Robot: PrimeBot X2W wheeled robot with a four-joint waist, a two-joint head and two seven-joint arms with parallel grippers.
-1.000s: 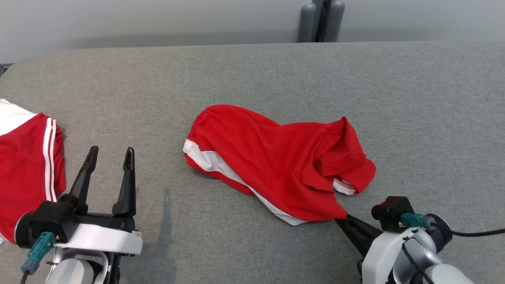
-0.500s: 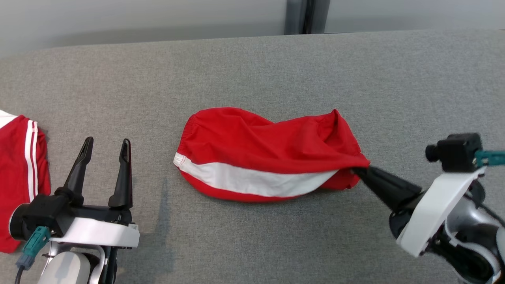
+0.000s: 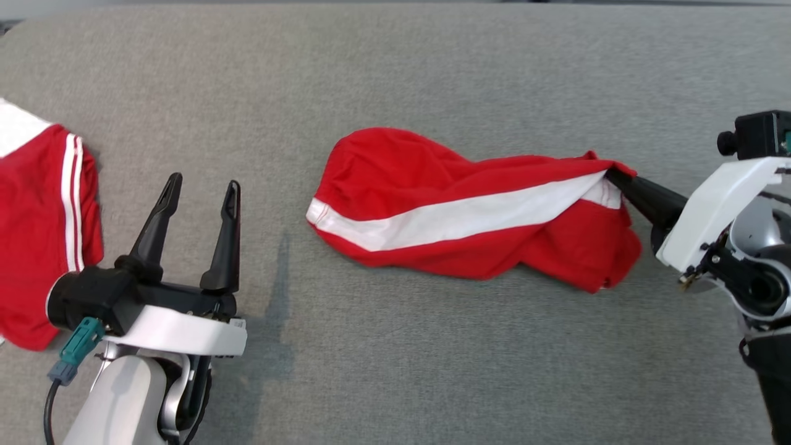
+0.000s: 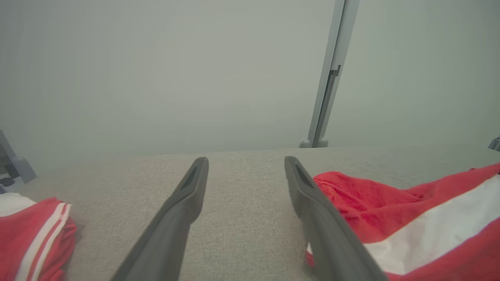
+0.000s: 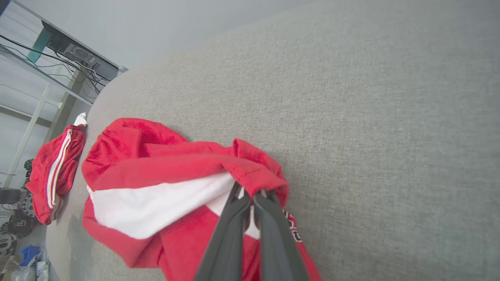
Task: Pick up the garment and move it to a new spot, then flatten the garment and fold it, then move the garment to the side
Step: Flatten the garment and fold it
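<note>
Two grippers flank one crumpled red fabric garment with a broad white stripe (image 3: 469, 213) in the head view. It lies stretched left to right at the middle of the grey woven padded surface (image 3: 432, 68). The right gripper (image 3: 613, 175) has its dark fingers pressed together on the garment's right end, which looks slightly lifted there. The left gripper (image 3: 204, 180) stands with fingers apart and empty, left of the garment and clear of it. A second red garment with thin white stripes (image 3: 37, 216) lies at the far left edge.

In the left wrist view, the spread fingers frame bare grey cloth, and the striped garment lies just beside the right-hand finger.

In the right wrist view, the two fingers meet on a red hem fold, with the rest of the garment spreading to that view's left and under the fingers.
</note>
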